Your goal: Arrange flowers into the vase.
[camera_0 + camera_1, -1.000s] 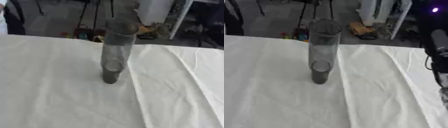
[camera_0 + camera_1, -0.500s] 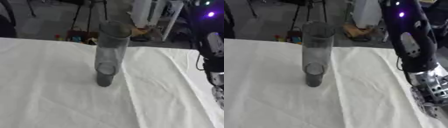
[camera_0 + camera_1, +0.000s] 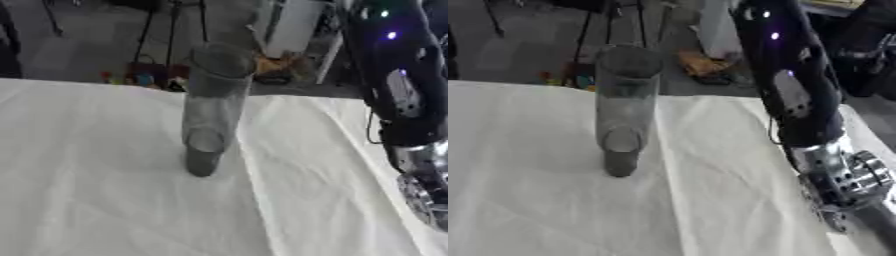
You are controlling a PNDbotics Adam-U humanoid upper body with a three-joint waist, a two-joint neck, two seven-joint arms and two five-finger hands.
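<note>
A tall clear glass vase (image 3: 210, 107) stands upright on the white tablecloth (image 3: 87, 180), a little left of the middle, with nothing in it. No flowers show in either view. My right arm (image 3: 798, 100), black with a silver joint (image 3: 837, 172) low down, comes in from the top right and runs down to the lower right corner, apart from the vase. Its hand lies beyond the picture's edge. My left arm and hand show nowhere.
The cloth has creases and folds running towards the front. Beyond the table's far edge (image 3: 289, 97) are a dark floor, stand legs (image 3: 171, 30), a white panel (image 3: 293, 25) and small coloured things (image 3: 140, 77).
The camera has shifted, so the vase sits differently in the picture. My right arm has swung in from the right edge and now fills the right side.
</note>
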